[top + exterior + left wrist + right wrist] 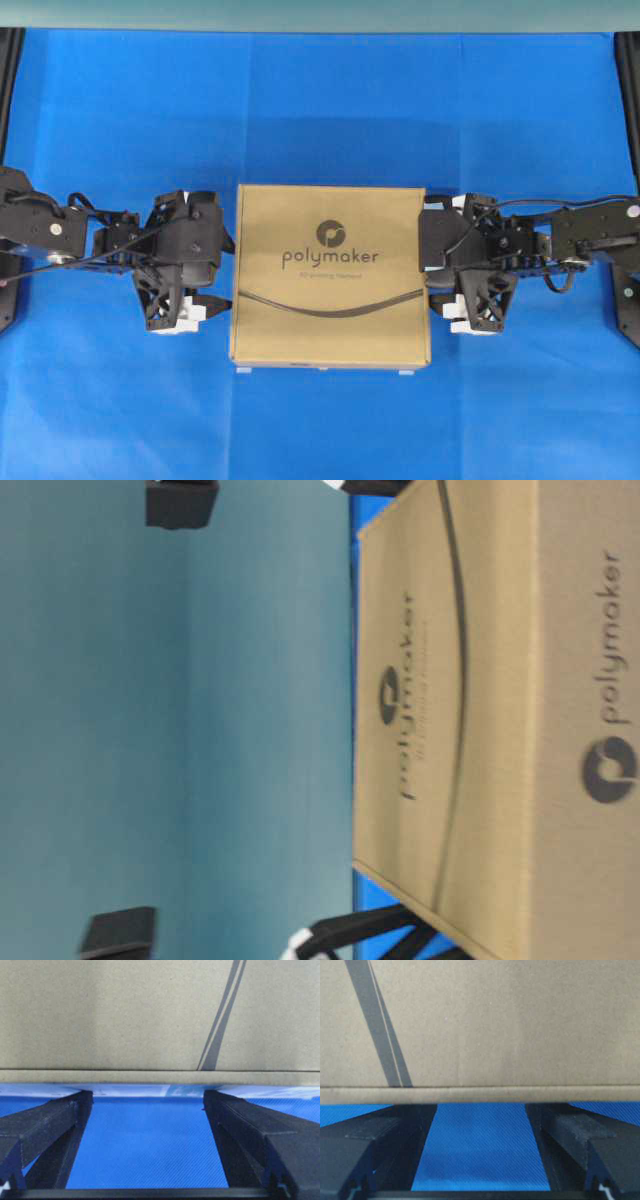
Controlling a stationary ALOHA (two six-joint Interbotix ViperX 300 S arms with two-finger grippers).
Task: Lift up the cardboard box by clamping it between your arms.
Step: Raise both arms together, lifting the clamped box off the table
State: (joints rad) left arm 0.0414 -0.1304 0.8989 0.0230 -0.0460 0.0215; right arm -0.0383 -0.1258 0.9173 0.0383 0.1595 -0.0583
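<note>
The cardboard box [330, 275] lies flat mid-table, tan with "polymaker" lettering and a curved dark line. It fills the right of the table-level view [480, 710]. My left gripper [224, 272] stands open against the box's left side. My right gripper [432, 255] stands open against its right side. In the left wrist view the box wall [125, 1015] fills the top, and the gripper [147, 1095] has both tips at its lower edge, only blue mat between them. In the right wrist view the gripper [481, 1106] has both tips in sight at the lower edge of the box [510, 1025].
A blue mat [320, 110] covers the table, with a teal backdrop [250, 720] behind. Black frame posts [8, 60] [628, 60] stand at the far corners. Small white tabs [405, 371] show under the box's front edge. Two black blocks [180, 502] [120, 932] hang before the backdrop.
</note>
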